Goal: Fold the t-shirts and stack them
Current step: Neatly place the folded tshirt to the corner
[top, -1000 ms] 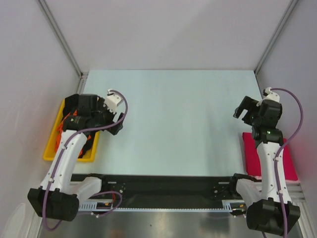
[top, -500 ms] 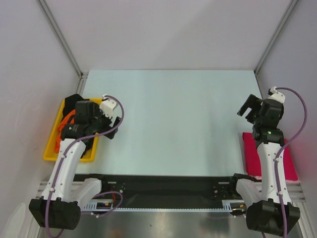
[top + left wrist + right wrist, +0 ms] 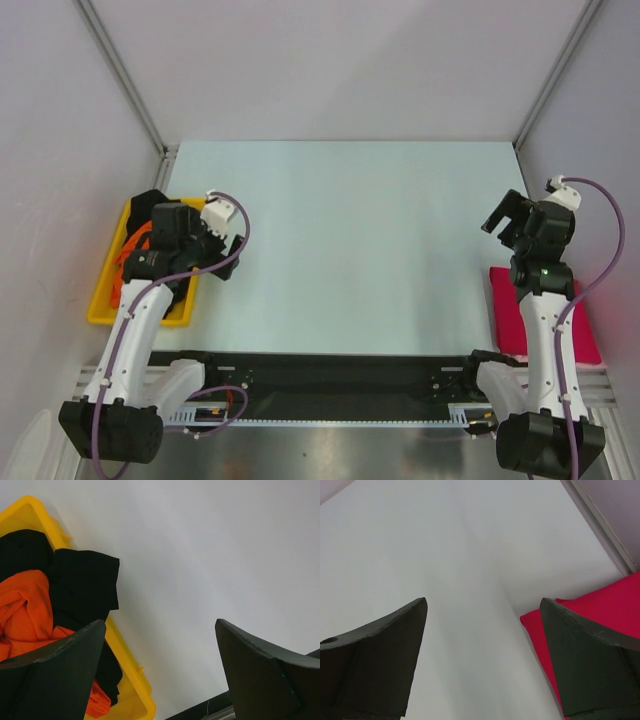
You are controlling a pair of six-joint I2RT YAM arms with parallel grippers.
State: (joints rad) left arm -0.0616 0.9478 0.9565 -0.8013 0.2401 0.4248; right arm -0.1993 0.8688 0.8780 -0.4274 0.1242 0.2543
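Left arm [image 3: 135, 320] swung over tray [image 3: 131, 677] of black, orange t-shirts [image 3: 27, 612]; both end effectors [image 3: 160, 625] [image 3: 482, 602] spread

Three t-shirts can be seen: one red t-shirt [image 3: 505, 318]; one orange t-shirt [image 3: 25, 610]; one black t-shirt [image 3: 82, 587]; there is one yellow tray [image 3: 127, 672]; one table [image 3: 350, 240]; two grippers, the left gripper [image 3: 160, 625] and the right gripper [image 3: 482, 600].
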